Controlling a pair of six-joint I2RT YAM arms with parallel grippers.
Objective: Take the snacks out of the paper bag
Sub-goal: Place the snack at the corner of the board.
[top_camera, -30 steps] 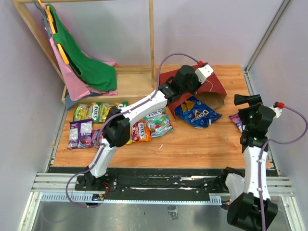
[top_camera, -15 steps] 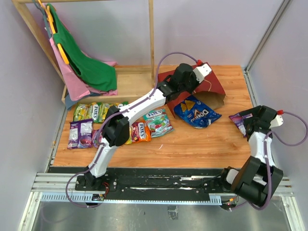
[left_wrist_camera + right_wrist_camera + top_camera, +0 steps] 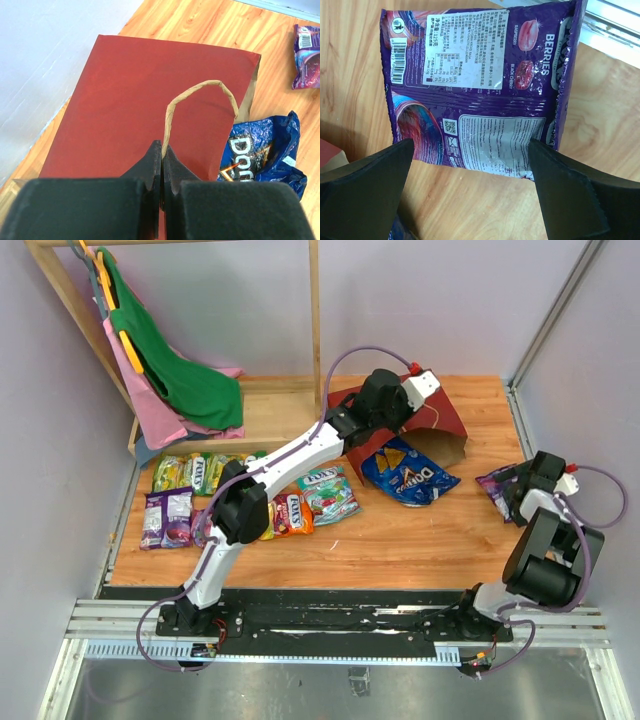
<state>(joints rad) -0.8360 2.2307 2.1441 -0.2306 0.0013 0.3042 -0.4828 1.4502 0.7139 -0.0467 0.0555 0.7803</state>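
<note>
The dark red paper bag lies on its side at the back of the table, and it fills the left wrist view. My left gripper is shut on its tan loop handle. The blue Doritos bag lies half out of the bag's mouth. A purple candy packet lies flat near the table's right edge. My right gripper is open just above its near end, one finger at each side, not touching it.
Several candy packets lie in rows at the left and in the middle. Green and pink cloths hang on a wooden rack at the back left. A metal frame post and the wall stand close at the right.
My right arm has folded down and back, bringing the open gripper low over the purple packet. The left gripper has kept hold of the handle with hardly any movement.
</note>
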